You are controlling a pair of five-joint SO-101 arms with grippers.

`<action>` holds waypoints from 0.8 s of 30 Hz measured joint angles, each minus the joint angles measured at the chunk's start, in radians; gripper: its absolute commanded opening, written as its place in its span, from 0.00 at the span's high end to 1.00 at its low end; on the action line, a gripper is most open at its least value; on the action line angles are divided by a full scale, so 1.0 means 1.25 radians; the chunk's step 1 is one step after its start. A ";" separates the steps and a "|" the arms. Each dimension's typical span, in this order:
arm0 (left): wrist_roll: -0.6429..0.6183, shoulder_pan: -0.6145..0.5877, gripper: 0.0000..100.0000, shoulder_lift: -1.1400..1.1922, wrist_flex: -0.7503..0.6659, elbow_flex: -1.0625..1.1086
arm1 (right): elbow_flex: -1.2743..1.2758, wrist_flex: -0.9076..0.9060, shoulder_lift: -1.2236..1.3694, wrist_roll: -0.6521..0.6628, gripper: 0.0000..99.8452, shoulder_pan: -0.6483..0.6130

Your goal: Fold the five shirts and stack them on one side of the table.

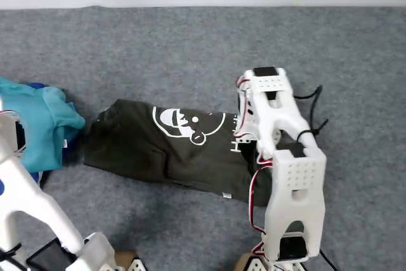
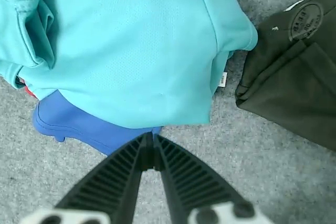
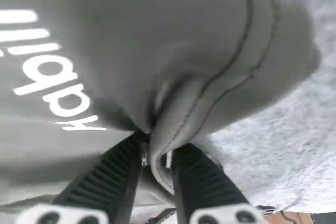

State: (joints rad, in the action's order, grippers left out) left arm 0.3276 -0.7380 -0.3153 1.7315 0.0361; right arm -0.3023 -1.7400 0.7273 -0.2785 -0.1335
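Hem of the dark shirt [image 1: 171, 150] is pinched in the right end effector [image 3: 156, 153], the left end effector [image 2: 153, 150] clenched empty.

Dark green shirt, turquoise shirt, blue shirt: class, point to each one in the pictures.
Dark green shirt [image 1: 184, 157], high view, middle of its body.
Turquoise shirt [image 2: 131, 51], left wrist view, its broad smooth panel.
Blue shirt [image 2: 79, 129], left wrist view, edge poking out underneath.

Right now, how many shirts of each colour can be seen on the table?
Turquoise shirt: 1
Blue shirt: 1, under the turquoise one
Dark olive shirt: 1, its hem pinched in the right gripper
Red cloth: 1 sliver, too little showing to call it a shirt
Total: 3 shirts for certain, 4 if the red is one.
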 measured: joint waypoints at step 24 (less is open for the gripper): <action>0.000 0.000 0.99 0.000 0.000 0.000 | 0.004 0.102 -0.135 0.410 0.99 0.471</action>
State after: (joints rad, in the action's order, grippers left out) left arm 0.3276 -0.7380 -0.3153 1.7315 0.0361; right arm -0.2977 -1.6126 0.5585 0.2340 0.4557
